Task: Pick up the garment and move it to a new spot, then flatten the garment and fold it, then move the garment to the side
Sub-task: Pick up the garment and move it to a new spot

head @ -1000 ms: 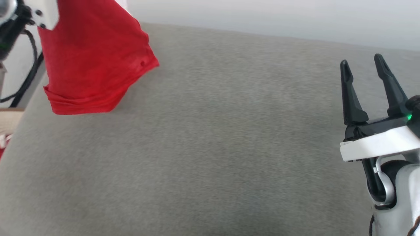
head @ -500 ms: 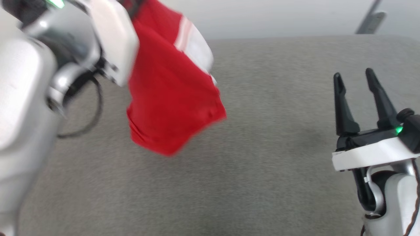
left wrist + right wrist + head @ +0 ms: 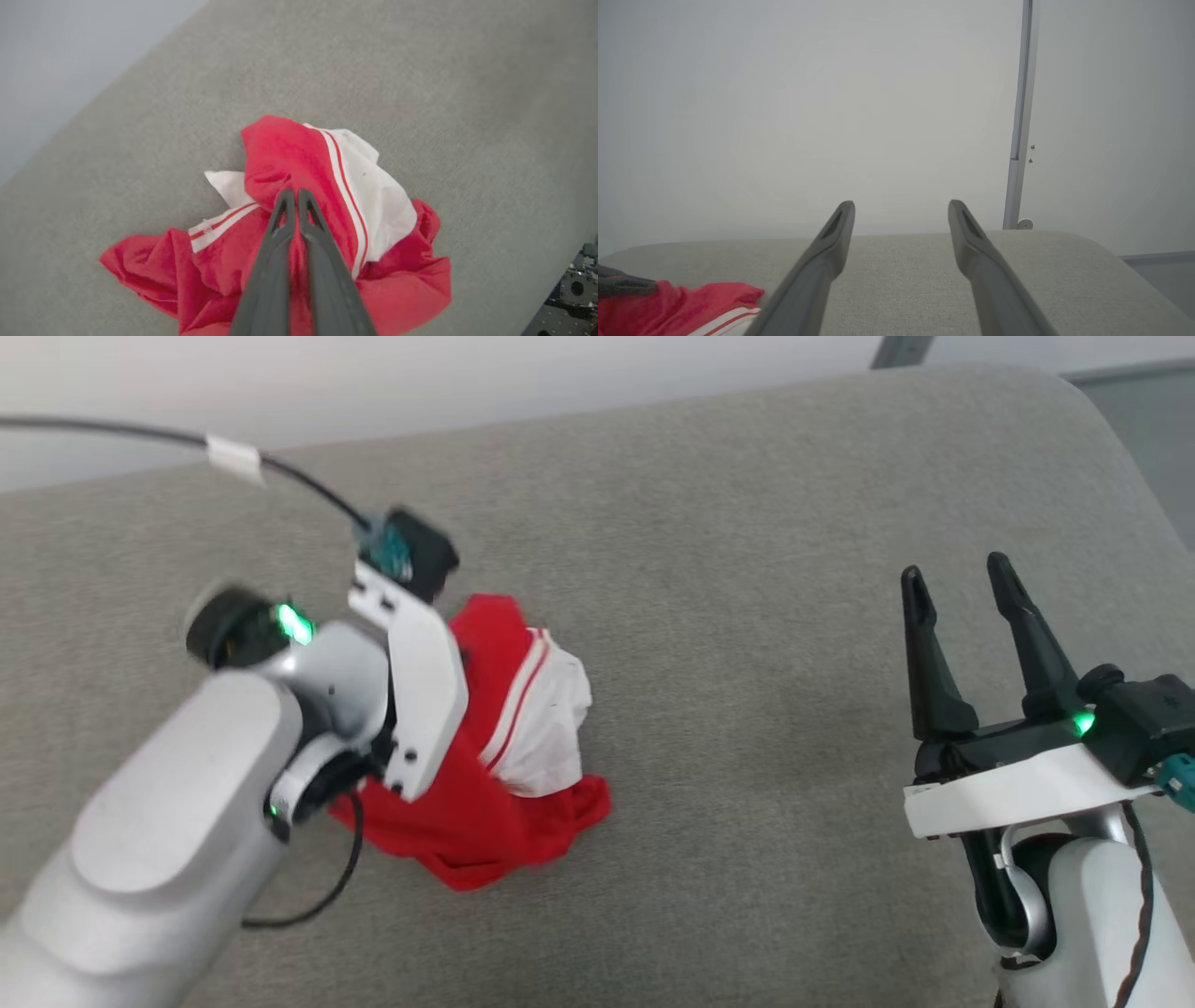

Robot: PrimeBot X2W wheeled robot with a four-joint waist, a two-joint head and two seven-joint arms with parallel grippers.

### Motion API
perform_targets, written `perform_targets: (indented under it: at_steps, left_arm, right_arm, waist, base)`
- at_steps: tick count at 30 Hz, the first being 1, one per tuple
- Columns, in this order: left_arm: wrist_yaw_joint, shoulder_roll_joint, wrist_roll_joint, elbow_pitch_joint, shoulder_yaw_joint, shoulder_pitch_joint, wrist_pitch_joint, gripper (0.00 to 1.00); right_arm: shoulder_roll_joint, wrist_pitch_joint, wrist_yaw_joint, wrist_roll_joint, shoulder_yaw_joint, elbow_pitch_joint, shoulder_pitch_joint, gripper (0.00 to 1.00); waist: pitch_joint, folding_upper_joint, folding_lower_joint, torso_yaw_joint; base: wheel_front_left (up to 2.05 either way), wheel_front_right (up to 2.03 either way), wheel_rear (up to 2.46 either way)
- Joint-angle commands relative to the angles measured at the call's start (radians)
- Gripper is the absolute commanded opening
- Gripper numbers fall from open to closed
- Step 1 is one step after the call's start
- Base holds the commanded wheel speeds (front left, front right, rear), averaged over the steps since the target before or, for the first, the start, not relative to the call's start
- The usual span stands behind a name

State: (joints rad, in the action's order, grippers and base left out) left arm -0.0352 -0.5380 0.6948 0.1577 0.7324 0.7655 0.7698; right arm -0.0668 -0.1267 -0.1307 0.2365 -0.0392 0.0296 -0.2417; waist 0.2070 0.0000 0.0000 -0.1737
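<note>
The garment, red with a white sleeve and red-and-white striped trim, lies crumpled in a heap on the grey padded surface. No lettering shows. My left arm's wrist stands over its left side and hides the fingers there. In the left wrist view my left gripper is shut, its tips pinching a red fold at the top of the garment. My right gripper stands open far to the right, above bare surface. The right wrist view shows that gripper with nothing in it and the garment at the lower left.
A black cable with a white tag runs from the upper left to my left wrist. The surface ends in a rounded far right corner, with a pale wall and a thin upright pole behind it.
The head camera has swung, so the whole picture shifted. The garment hung in the air from my left gripper; now it is down on the surface in a heap, still pinched. The right gripper stays open.
</note>
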Motion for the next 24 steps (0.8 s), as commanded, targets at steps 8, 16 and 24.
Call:
perform_targets:
  at_steps: [8,16,24]
  left_arm:
    - [-0.004,0.016,0.008,0.158,0.039,-0.07,0.002,0.0]
    - [-0.02,0.052,0.011,0.324,0.072,-0.084,-0.019,0.0]
    - [-0.054,0.061,0.029,0.329,0.04,-0.049,-0.119,1.0]
  right_arm:
    - [0.009,-0.029,0.0,0.009,-0.012,-0.025,-0.018,1.0]
    - [0.012,-0.041,0.0,0.002,-0.021,-0.041,-0.03,1.0]
    - [0.011,-0.032,0.0,-0.001,-0.011,-0.046,-0.01,1.0]
  waist:
    - [0.026,0.0,0.0,-0.049]
    - [0.026,0.0,0.0,-0.061]
    - [-0.014,0.0,0.0,-0.027]
  base:
    - [0.0,0.0,0.0]
    - [0.0,0.0,0.0]
    - [0.0,0.0,0.0]
